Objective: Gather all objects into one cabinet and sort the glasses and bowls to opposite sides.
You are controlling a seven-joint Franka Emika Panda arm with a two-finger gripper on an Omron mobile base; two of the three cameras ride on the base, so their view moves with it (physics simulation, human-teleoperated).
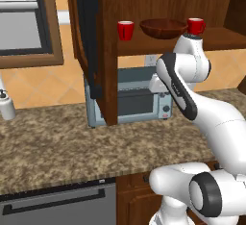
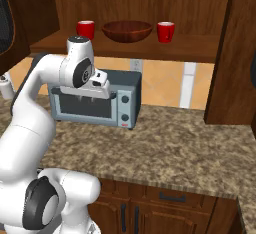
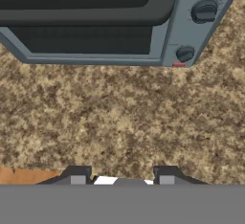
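Hovering over bare speckled counter (image 3: 124,122) with the toaster oven (image 3: 95,22) at 12 o'clock, the claw (image 3: 118,176) gapes empty — two glossy red mugs (image 2: 85,29) (image 2: 165,31) flank the wooden bowl (image 2: 127,31) on the cabinet shelf (image 2: 190,50).

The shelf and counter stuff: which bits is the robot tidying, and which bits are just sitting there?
For the job: left red mug, right red mug, wooden bowl, all on the cabinet shelf; the gripper, open and holding nothing.

Just there: toaster oven, granite counter, dishwasher.
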